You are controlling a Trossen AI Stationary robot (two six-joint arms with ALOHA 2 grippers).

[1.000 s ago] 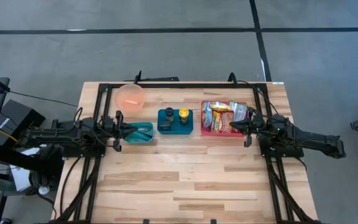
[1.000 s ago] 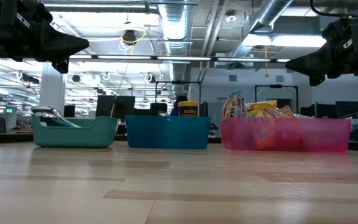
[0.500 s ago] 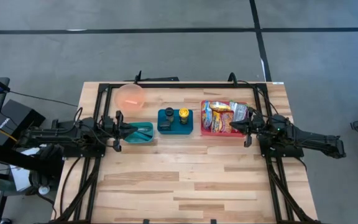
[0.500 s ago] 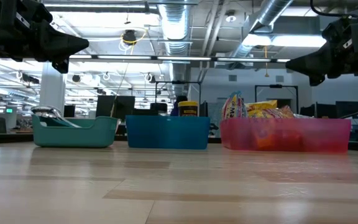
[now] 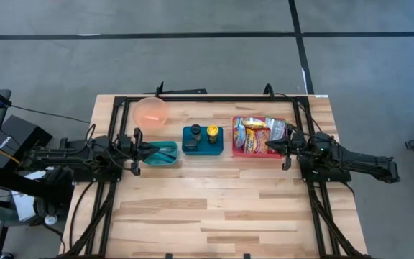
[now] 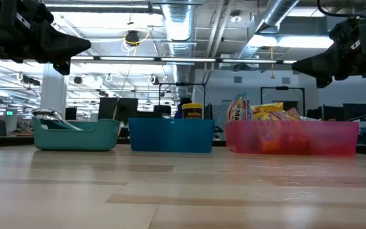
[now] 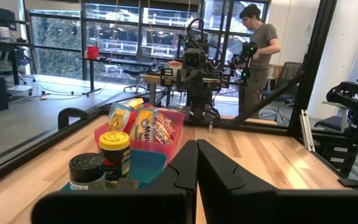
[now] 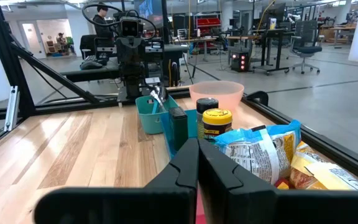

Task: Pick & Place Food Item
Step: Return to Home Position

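Note:
A pink bin (image 5: 257, 138) with several snack packets (image 8: 263, 152) stands at the table's right, and my right gripper (image 5: 267, 144) hovers over it, shut and empty. In the middle, a blue bin (image 5: 203, 140) holds two jars (image 7: 114, 158). A teal bin (image 5: 160, 152) with utensils stands at the left, and my left gripper (image 5: 154, 149) hovers over it, shut and empty. A pink bowl (image 5: 150, 111) rests on the table behind the teal bin. Both grippers point level toward each other, well above the bins (image 6: 291, 137).
Black frame rails (image 5: 113, 144) run along both table sides and the far edge. The near half of the wooden tabletop (image 5: 214, 208) is bare. A person (image 7: 257, 56) stands beyond the table's right end.

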